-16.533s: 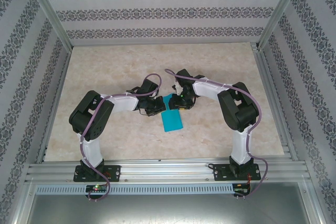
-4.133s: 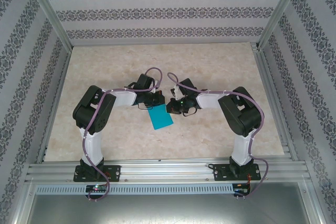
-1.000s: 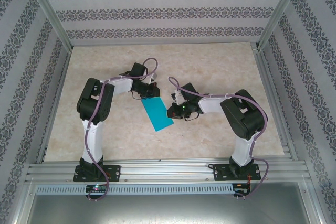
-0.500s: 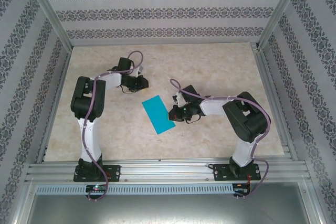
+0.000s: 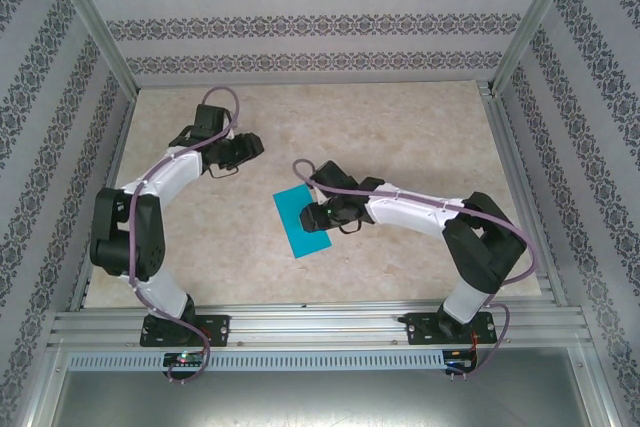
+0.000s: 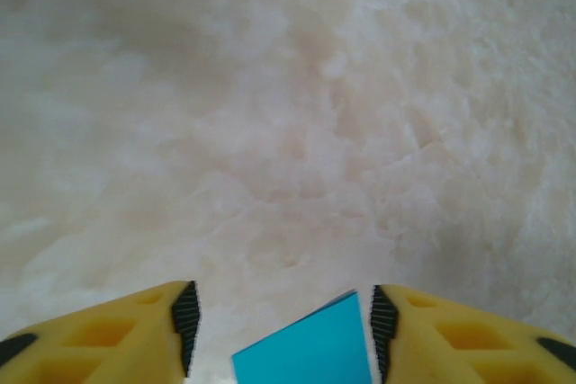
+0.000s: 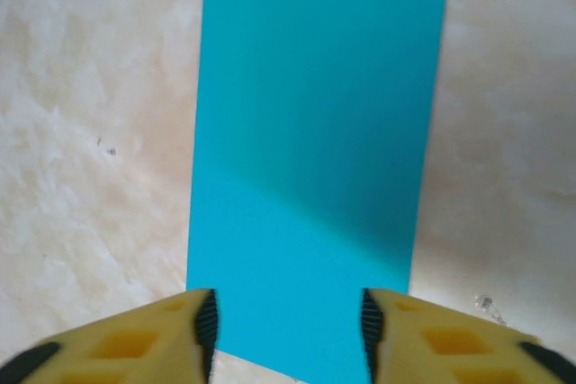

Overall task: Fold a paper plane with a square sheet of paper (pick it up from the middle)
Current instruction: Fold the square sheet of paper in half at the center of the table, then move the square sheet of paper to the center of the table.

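The square sheet of paper [image 5: 297,224] is teal-blue and lies flat on the marble table as a long folded rectangle. My right gripper [image 5: 308,217] hovers over its right edge, fingers apart. In the right wrist view the paper [image 7: 315,132] stretches away from the open gripper [image 7: 286,330], and nothing is clamped between the yellow fingers [image 7: 193,334]. My left gripper [image 5: 252,146] stands open at the far left, apart from the sheet. In the left wrist view one corner of the paper [image 6: 310,352] shows between the open gripper's [image 6: 281,330] fingers, lying on the table.
The marble tabletop [image 5: 400,127] is bounded by aluminium rails [image 5: 320,325] at the near edge and by patterned walls [image 5: 300,27] at the back and sides. Purple cables run along both arms.
Both grippers have opened and let go of the paper, which now lies on the table. The left arm swung back to the far left. The right gripper slid left over the sheet.
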{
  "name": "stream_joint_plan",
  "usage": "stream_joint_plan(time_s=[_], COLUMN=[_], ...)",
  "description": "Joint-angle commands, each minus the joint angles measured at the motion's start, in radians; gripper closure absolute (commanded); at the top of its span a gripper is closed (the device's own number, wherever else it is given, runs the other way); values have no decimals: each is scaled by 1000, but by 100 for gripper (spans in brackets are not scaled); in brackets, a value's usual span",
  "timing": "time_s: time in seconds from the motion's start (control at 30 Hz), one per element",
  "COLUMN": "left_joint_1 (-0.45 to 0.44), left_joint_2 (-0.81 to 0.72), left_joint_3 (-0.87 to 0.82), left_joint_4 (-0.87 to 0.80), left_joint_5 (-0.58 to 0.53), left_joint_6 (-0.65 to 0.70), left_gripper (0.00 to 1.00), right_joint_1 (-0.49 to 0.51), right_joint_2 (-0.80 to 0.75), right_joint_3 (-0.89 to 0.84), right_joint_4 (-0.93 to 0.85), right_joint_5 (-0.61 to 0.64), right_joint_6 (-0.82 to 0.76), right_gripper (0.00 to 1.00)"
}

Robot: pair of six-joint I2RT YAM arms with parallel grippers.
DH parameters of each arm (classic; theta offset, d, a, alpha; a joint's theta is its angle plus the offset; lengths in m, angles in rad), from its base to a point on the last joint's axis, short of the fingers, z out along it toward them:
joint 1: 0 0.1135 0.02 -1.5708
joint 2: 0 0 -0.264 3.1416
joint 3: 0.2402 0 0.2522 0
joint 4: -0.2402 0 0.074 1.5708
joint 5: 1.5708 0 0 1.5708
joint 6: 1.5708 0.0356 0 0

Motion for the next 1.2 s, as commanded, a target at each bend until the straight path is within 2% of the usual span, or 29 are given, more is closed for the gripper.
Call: stream_joint_plan(time_s=[0.0,0.17,0.3,0.4,0.63,0.77,0.87,1.07,1.17], left_joint_1=[42,61,64,64,63,42,18,-31,-48], left_joint_2=[-48,-171,-214,-231,-240,-250,-267,-311,-332], left_joint_3=[-74,-170,-204,-226,-257,-268,-288,-379,-418], left_joint_4=[-78,-84,-91,-81,-59,-68,-67,-3,24], left_joint_5=[-79,-161,-141,-119,-36,-1,0,11,5], left_joint_6=[-70,-97,-77,-76,-101,-116,-134,-206,-228], left_gripper=[36,15,6,2,0,0,0,0,0], right_joint_1=[40,62,58,47,-27,-70,-82,-46,-15], right_joint_2=[0,76,142,196,254,210,154,35,0], right_joint_3=[6,65,106,133,139,30,-39,21,10], right_joint_4=[-114,-118,-79,-49,27,64,116,11,-30], right_joint_5=[133,91,43,52,60,109,99,112,109], right_joint_6=[-91,-65,-19,22,148,302,388,295,167], right_gripper=[45,44,44,44,47,49,51,47,40])
